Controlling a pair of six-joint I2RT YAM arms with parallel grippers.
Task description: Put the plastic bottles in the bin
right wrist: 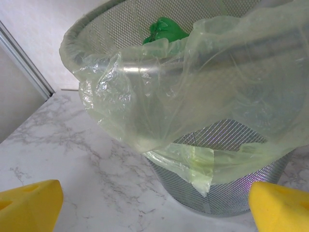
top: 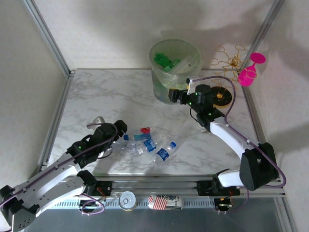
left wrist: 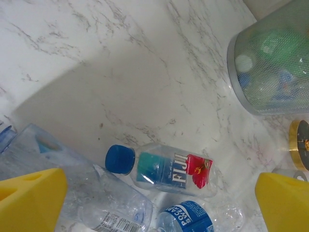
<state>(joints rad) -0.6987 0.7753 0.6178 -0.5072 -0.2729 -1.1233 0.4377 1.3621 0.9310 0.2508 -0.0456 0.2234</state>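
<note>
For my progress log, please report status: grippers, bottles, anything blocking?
Left gripper open over clear blue-capped plastic bottles. Right gripper open, facing round green-lined mesh bin. Pink goblet beside bin, off path.

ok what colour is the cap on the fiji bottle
Blue. The cap of the Fiji bottle shows best in the left wrist view.

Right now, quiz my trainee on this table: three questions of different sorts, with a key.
1. True or false: the left hand is shut on a bottle.
2. Which hand is beside the bin? A. left hand B. right hand
3. Fill in: the Fiji bottle has a ____ cap.
Key: 1 false, its jaws stand wide open; 2 B; 3 blue.
</note>
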